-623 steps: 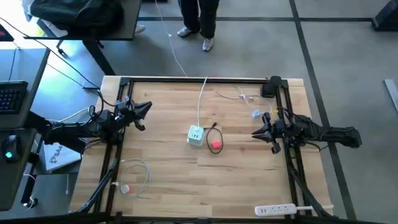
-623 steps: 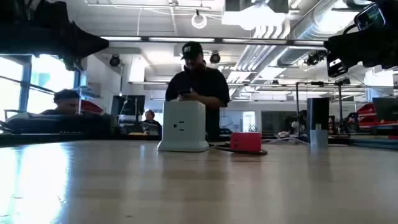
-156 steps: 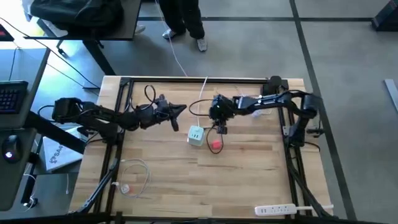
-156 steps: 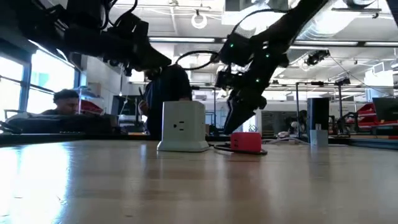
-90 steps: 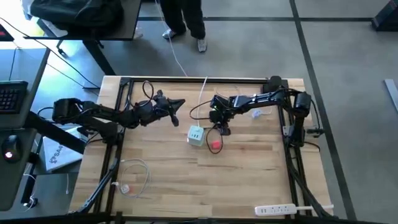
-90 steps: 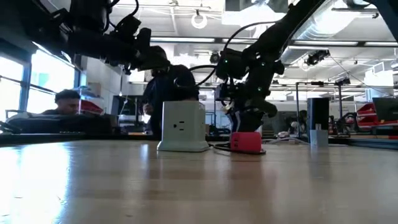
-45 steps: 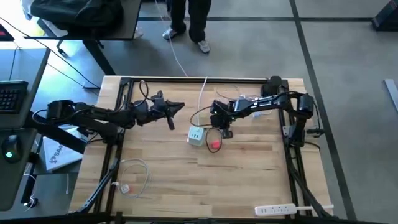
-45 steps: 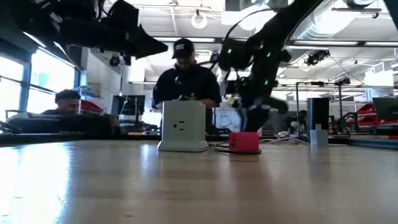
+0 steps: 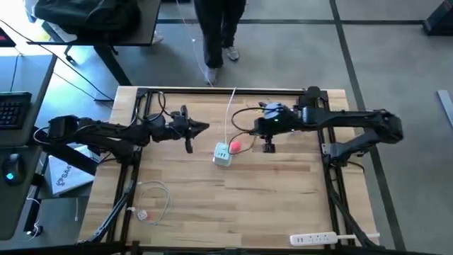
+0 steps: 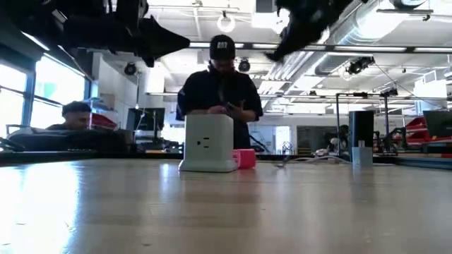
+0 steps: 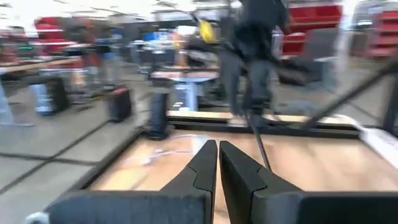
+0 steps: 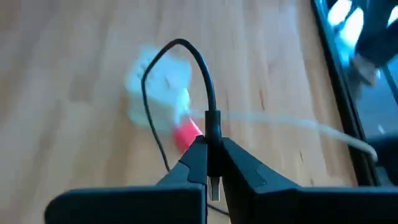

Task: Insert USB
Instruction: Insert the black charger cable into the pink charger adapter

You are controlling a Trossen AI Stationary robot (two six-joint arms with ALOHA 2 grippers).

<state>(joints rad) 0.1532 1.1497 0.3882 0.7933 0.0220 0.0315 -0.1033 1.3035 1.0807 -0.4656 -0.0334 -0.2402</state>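
- Desk [image 9: 283,205]: pale wood top with a dark frame along its edges; it carries everything listed below.
- Person [image 10: 219,92]: stands beyond the far edge of the desk, seen in the low view behind the cube.
- Left gripper [image 9: 199,128]: held above the desk, fingers [image 11: 202,167] pressed together with nothing between them. The cube lies ahead of the fingertips and a little to one side, clear of them.
- Right gripper [image 9: 268,146]: raised off the desk, fingers [image 12: 196,163] clamped on one end of the black cable, whose small metal tip shows between them.
- White charger cube [image 9: 223,154]: sits on the desk between the two sets of fingers, touched by neither.
- Black cable [image 12: 200,62]: rises from the right fingers, arches over and drops past the red-pink block.
- USB [image 9: 236,146]: the black cable's metal-tipped plug, held in the right fingers.
- Red-pink block: lying on the desk right against the cube's side, on the side facing the right fingers and below them, outside their grip.
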